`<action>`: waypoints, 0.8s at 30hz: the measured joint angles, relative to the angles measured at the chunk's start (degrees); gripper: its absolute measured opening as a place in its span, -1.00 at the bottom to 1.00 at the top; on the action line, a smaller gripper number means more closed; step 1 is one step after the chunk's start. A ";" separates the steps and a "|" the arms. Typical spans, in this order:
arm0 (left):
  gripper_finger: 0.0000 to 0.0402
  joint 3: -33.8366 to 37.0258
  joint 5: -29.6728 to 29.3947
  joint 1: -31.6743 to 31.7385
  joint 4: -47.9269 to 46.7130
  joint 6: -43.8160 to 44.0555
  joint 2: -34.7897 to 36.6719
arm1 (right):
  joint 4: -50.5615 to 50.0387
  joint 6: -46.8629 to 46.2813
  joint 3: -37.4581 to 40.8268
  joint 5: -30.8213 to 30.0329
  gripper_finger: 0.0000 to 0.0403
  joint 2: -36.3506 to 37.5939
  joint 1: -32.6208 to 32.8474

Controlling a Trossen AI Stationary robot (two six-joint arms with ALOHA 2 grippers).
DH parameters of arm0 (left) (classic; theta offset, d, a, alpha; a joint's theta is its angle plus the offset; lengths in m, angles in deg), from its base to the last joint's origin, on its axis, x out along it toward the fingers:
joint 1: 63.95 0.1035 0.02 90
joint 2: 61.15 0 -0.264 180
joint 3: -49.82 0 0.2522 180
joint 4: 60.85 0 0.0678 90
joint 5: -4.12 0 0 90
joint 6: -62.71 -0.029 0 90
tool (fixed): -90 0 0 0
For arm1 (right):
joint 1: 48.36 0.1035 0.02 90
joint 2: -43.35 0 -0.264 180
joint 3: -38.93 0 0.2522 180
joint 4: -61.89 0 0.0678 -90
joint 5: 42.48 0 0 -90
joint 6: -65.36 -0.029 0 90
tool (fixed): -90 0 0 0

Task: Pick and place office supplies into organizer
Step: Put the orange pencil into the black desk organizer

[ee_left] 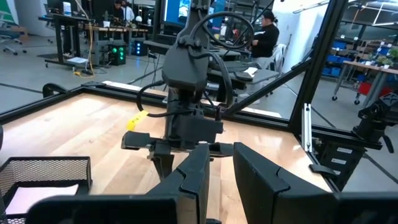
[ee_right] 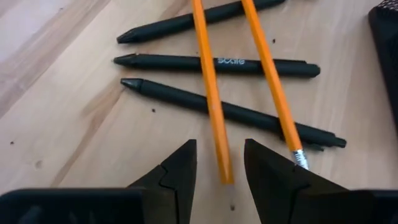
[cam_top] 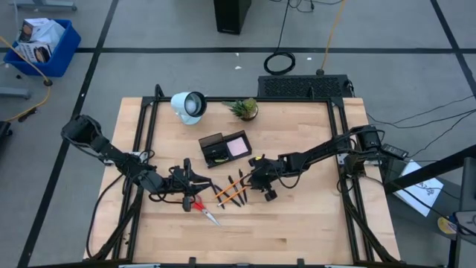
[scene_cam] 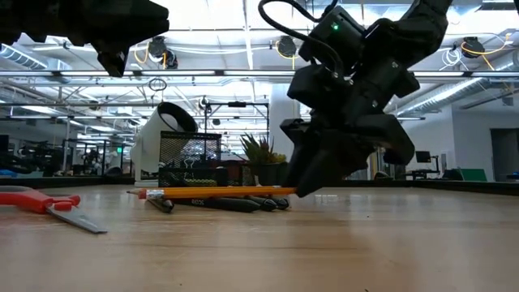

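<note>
While parted fingers of right gripper [ee_right: 221,171] straddle it, orange pencil [ee_right: 210,93] lies lengthwise between

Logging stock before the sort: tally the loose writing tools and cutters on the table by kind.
Black pens: 4
Orange pencils: 2
Red-handled scissors: 1
Total: 7
</note>
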 joint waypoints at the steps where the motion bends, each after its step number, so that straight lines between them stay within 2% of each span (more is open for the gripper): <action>1: -0.62 0.00 0.00 0.00 0.00 0.00 0.00 | 0.34 0.00 0.00 -0.01 -0.39 0.00 -0.02; 10: -0.62 0.00 0.00 0.00 0.00 -0.04 0.00 | 0.97 -0.26 0.00 -0.09 -0.42 0.00 -0.02; 24: -0.62 0.00 0.00 0.00 -0.02 -0.11 0.00 | 1.00 -1.34 1.99 -0.13 -0.81 0.00 -0.04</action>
